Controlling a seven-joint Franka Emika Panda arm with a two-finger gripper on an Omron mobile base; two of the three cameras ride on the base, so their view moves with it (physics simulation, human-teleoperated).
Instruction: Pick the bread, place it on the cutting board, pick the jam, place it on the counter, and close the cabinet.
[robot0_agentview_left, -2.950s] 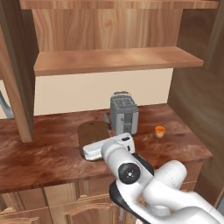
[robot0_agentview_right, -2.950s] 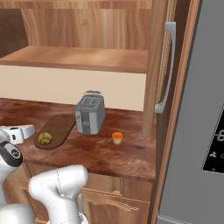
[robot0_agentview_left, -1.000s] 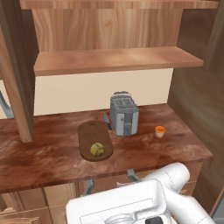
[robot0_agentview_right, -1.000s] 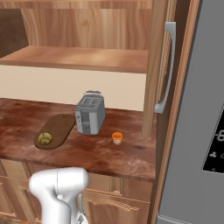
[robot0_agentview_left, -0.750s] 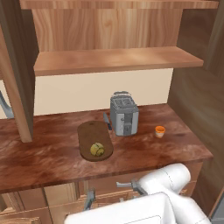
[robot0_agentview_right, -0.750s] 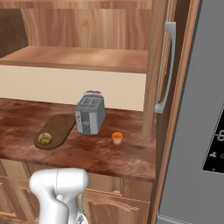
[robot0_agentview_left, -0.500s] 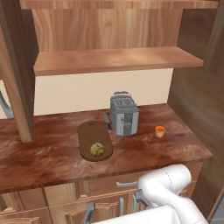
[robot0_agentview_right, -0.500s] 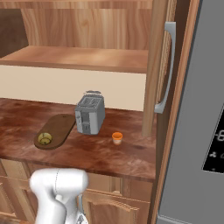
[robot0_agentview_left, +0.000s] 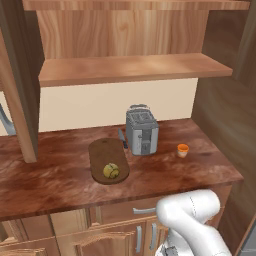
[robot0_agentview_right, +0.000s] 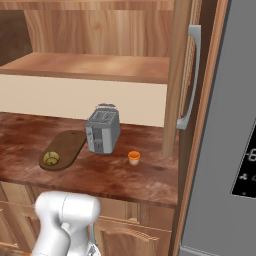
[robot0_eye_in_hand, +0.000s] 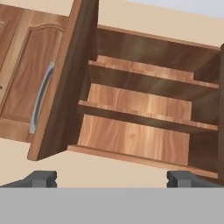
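The olive-yellow bread (robot0_agentview_left: 111, 171) (robot0_agentview_right: 50, 158) lies on the near end of the dark oval cutting board (robot0_agentview_left: 102, 149) (robot0_agentview_right: 70, 142), free of the hand. The orange jam (robot0_agentview_left: 183, 150) (robot0_agentview_right: 133, 157) stands on the reddish counter (robot0_agentview_left: 45, 177) (robot0_agentview_right: 125, 180), right of the toaster. The cabinet (robot0_eye_in_hand: 140, 118) stands open with bare shelves, its left door (robot0_eye_in_hand: 65, 87) swung outward and its right door (robot0_agentview_right: 184, 75) also open. My gripper (robot0_eye_in_hand: 111, 179) is open and holds nothing, its tips far apart and pointing up at the cabinet from low down.
A silver toaster (robot0_agentview_left: 141, 131) (robot0_agentview_right: 102, 131) stands between board and jam, with a knife (robot0_agentview_left: 122, 140) beside it. A grey fridge (robot0_agentview_right: 235, 125) walls off the right. Drawers and low doors (robot0_agentview_left: 115, 235) lie under the counter, where my arm (robot0_agentview_left: 192, 220) is folded.
The arm has left the cutting board and dropped below the counter's front edge, leaving the bread on the board. Jam, toaster and cabinet doors have not moved.
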